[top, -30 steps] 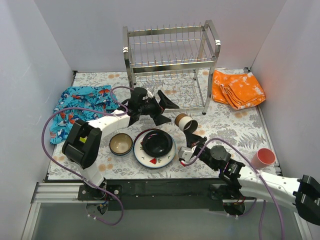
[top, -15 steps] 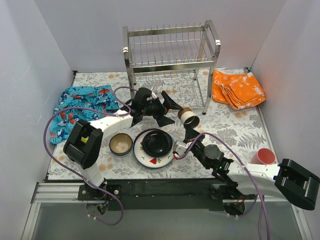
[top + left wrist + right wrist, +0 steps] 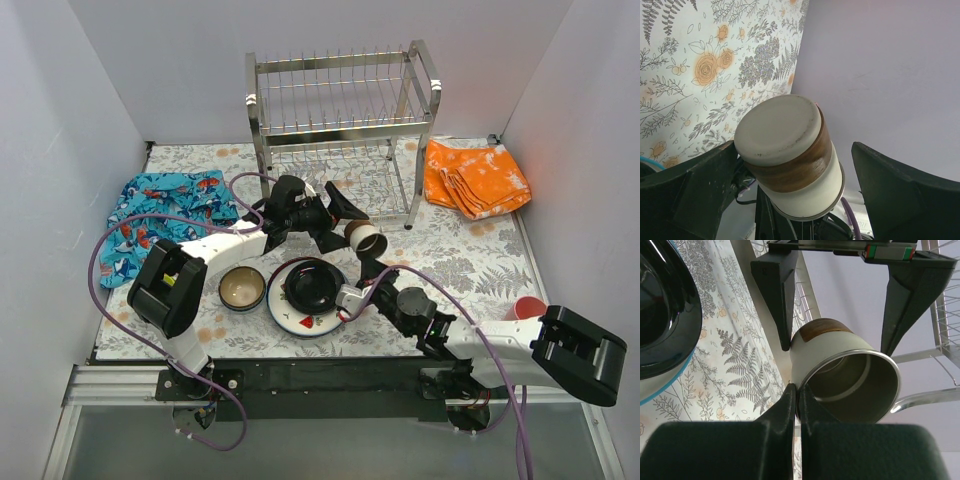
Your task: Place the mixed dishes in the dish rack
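Observation:
A cream cup with a brown band and steel rim (image 3: 365,238) hangs on its side above the mat, in front of the dish rack (image 3: 345,120). My right gripper (image 3: 368,264) is shut on its rim, one finger inside and one outside (image 3: 796,390). My left gripper (image 3: 345,222) stands open with its fingers (image 3: 777,290) either side of the cup's base (image 3: 787,155). A black bowl (image 3: 315,285) sits on the white blue-rimmed plate (image 3: 298,322). A tan bowl (image 3: 242,288) lies to its left. A pink cup (image 3: 527,310) stands at the right.
A blue patterned cloth (image 3: 160,210) lies at the left and an orange cloth (image 3: 475,178) to the right of the rack. White walls close in the sides and back. The rack's chrome wires (image 3: 945,315) run close behind the cup.
My right gripper has carried the cup left and away from me, towards the left gripper. The left gripper has moved right, so its open fingers now straddle the cup's base.

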